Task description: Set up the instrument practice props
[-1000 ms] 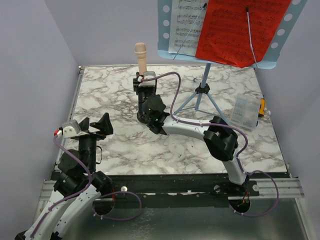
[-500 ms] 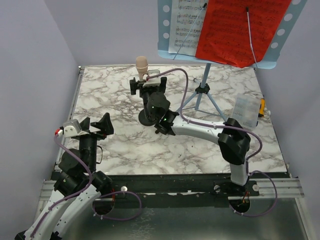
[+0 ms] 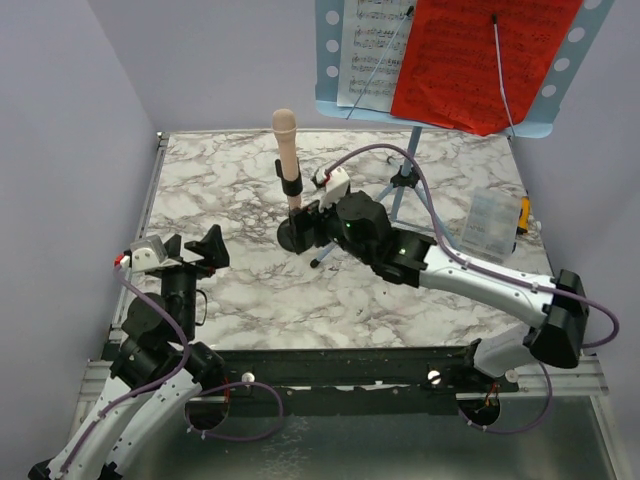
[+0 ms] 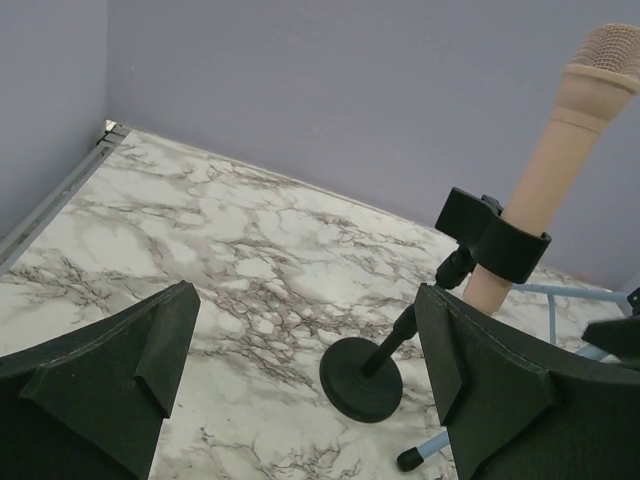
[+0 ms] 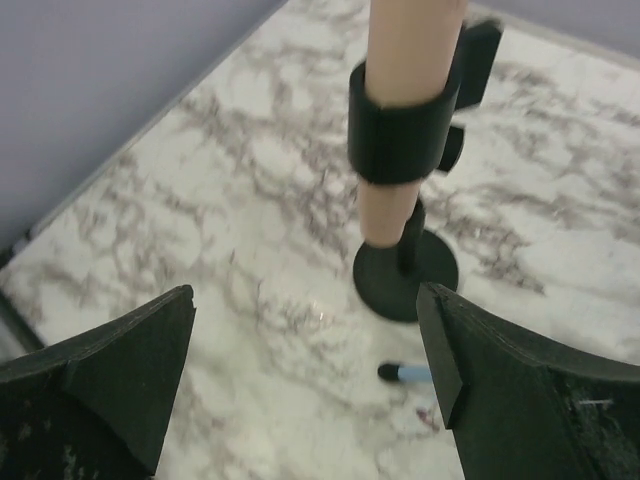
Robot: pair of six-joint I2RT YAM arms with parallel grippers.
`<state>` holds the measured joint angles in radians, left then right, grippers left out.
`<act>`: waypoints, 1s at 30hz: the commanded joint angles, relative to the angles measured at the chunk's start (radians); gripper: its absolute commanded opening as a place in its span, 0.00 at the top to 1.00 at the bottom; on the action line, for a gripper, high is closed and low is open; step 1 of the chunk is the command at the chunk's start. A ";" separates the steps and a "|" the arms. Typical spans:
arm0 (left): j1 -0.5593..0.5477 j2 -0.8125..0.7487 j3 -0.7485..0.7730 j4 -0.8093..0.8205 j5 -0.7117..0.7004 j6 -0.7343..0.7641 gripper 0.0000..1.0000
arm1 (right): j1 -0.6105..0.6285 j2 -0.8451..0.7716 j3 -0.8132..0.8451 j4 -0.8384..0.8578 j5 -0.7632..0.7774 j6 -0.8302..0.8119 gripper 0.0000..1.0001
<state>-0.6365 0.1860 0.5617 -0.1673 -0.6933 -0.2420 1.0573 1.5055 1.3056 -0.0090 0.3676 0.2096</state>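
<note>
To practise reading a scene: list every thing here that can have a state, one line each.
microphone: upright in its clip, not gripped.
music stand: standing on its tripod legs.
white sheet music: resting on the stand.
red sheet: on the stand, overlapping the white one.
left gripper: open, empty.
right gripper: open, empty.

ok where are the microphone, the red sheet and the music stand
microphone [image 3: 287, 150]: top view, beige handle below the head
red sheet [image 3: 450, 60]: top view, middle of the page
music stand [image 3: 350, 109]: top view, blue bottom lip
</note>
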 commanded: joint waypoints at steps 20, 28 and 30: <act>-0.001 0.167 0.533 0.010 0.156 0.069 0.01 | 0.006 -0.896 -0.093 -0.233 0.074 -0.115 0.00; -0.002 0.204 0.688 0.071 0.247 0.107 0.01 | 0.005 -0.948 -0.095 -0.008 0.020 -0.185 0.00; -0.002 0.208 0.706 0.081 0.260 0.113 0.01 | 0.006 -0.963 -0.097 0.031 0.025 -0.178 0.00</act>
<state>-0.6365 0.3737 1.2259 -0.1204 -0.5091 -0.1696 1.0630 0.5816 1.2102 -0.1173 0.4122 0.0689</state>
